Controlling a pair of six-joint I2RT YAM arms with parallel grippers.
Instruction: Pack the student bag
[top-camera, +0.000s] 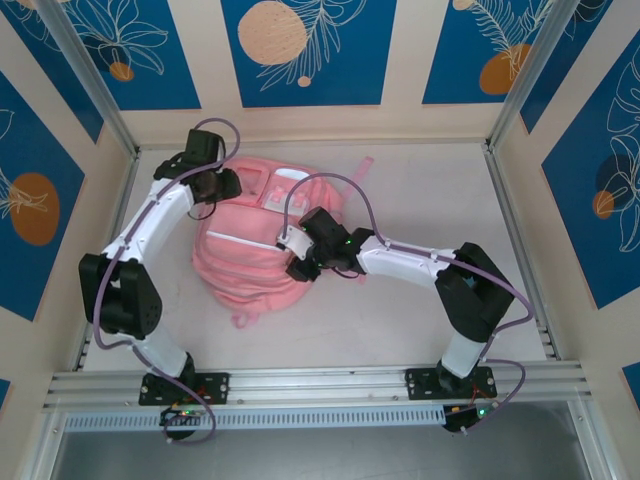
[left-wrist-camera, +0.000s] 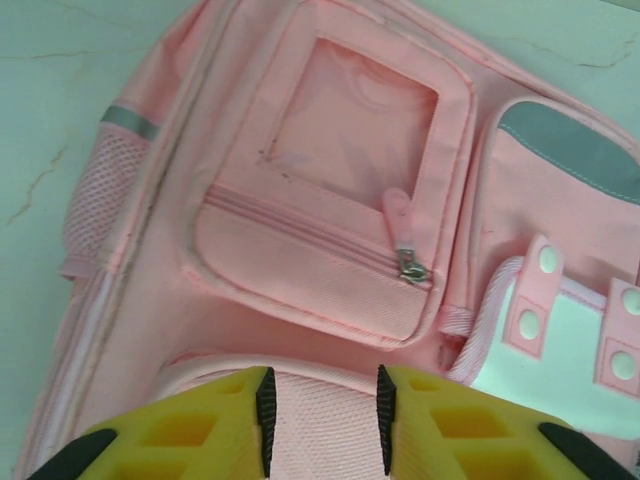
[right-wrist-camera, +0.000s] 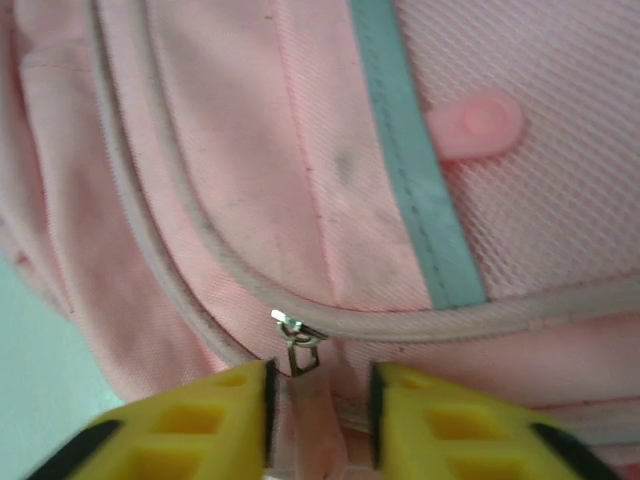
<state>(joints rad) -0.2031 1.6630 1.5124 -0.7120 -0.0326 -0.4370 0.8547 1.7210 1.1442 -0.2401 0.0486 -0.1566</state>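
The student bag (top-camera: 255, 265), a large pink backpack, lies flat in the middle of the table. My left gripper (top-camera: 228, 186) sits over its upper left corner. In the left wrist view the left gripper (left-wrist-camera: 323, 400) is open, its yellow fingers (left-wrist-camera: 215, 425) hovering above the front of the bag (left-wrist-camera: 330, 150) with nothing between them. My right gripper (top-camera: 300, 265) rests on the bag's right side. In the right wrist view the right gripper (right-wrist-camera: 320, 400) is open around a zipper pull (right-wrist-camera: 303, 352) on the bag's curved seam (right-wrist-camera: 230, 180). The pink tab lies close to the left pad, with a gap on the right.
A small zippered front pocket (left-wrist-camera: 320, 260) with its own metal pull (left-wrist-camera: 411, 266) lies ahead of the left fingers. White snap patches (left-wrist-camera: 560, 330) sit to the right. Metal frame posts (top-camera: 505, 95) and walls bound the table (top-camera: 430, 190); a rail (top-camera: 320, 385) runs along the near edge.
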